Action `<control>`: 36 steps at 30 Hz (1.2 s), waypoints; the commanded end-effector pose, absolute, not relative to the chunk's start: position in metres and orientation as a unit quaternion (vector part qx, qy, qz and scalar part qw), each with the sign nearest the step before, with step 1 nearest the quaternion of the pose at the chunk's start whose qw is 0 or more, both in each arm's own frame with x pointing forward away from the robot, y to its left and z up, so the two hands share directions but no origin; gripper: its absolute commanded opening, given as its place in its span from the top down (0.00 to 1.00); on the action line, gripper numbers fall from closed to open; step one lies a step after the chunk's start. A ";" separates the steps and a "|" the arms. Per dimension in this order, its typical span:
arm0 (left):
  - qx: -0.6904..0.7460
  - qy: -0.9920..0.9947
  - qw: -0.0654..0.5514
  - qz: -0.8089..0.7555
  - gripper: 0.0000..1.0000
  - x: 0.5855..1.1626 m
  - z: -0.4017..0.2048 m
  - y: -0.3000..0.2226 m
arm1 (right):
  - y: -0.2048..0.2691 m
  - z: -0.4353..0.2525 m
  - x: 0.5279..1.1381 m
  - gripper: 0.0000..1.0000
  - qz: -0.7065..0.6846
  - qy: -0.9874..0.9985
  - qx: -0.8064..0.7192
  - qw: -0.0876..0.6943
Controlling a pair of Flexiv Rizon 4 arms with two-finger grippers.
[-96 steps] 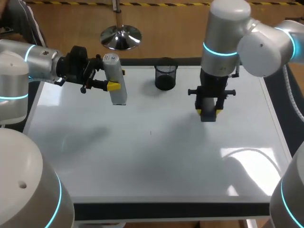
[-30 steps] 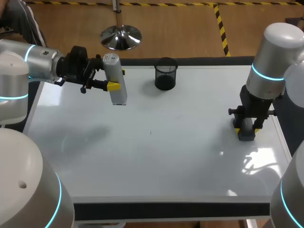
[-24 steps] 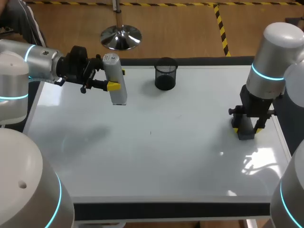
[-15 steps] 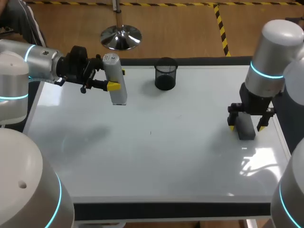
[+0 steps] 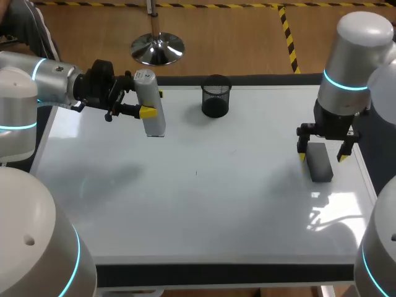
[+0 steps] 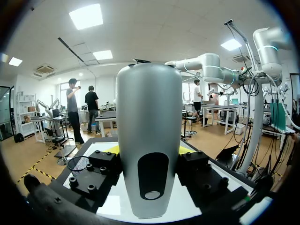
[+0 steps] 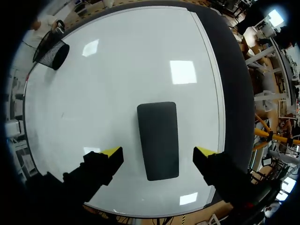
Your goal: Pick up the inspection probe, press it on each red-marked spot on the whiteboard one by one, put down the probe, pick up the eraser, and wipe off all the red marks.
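The inspection probe [image 5: 150, 105], a silver-grey, rounded plastic wand with a dark oval window on its body, is held above the 10 o'clock part of the glossy white whiteboard [image 5: 204, 210]. It is clamped from both sides by the fingers of the left gripper [image 5: 153, 103], and its lower end is pointed down at the board. At 12 o'clock a black wire-mesh cup [image 5: 215, 96] is stood on the board; only its own dark mesh is seen inside. At 3 o'clock, near the board's edge, the dark grey rectangular block eraser [image 5: 320, 162] is laid flat on the board. The right gripper [image 5: 322, 158] is poised over it with its fingers spread wide, clear of the eraser on both sides. Earlier the eraser was gripped by those fingers; it has since been released and the gripper raised. The probe and left arm are unchanged.
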State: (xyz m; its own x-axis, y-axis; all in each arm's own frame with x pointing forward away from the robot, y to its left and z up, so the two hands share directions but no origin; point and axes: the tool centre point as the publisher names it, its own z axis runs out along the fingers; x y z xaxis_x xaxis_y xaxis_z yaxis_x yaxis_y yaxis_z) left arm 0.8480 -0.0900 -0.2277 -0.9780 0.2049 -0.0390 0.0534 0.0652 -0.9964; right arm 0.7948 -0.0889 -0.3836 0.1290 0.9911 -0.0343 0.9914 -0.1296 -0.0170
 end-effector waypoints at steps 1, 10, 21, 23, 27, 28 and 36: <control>-0.089 -0.727 0.055 0.678 1.00 0.848 -0.227 -0.090 | -0.088 -0.371 0.795 0.00 -0.019 0.658 0.753 0.010; -0.089 -0.727 0.055 0.678 1.00 0.848 -0.227 -0.090 | -0.084 -0.353 0.796 0.00 -0.008 0.654 0.756 0.017; -0.089 -0.727 0.055 0.678 1.00 0.848 -0.227 -0.090 | -0.083 -0.351 0.795 0.00 -0.005 0.656 0.754 0.016; -0.089 -0.727 0.055 0.678 1.00 0.848 -0.227 -0.090 | -0.083 -0.351 0.795 0.00 -0.005 0.656 0.754 0.016; -0.089 -0.727 0.055 0.678 1.00 0.848 -0.227 -0.090 | -0.083 -0.351 0.795 0.00 -0.005 0.656 0.754 0.016; -0.089 -0.727 0.055 0.678 1.00 0.848 -0.227 -0.090 | -0.083 -0.351 0.795 0.00 -0.005 0.656 0.754 0.016; -0.089 -0.727 0.055 0.678 1.00 0.848 -0.227 -0.090 | -0.083 -0.351 0.795 0.00 -0.005 0.656 0.754 0.016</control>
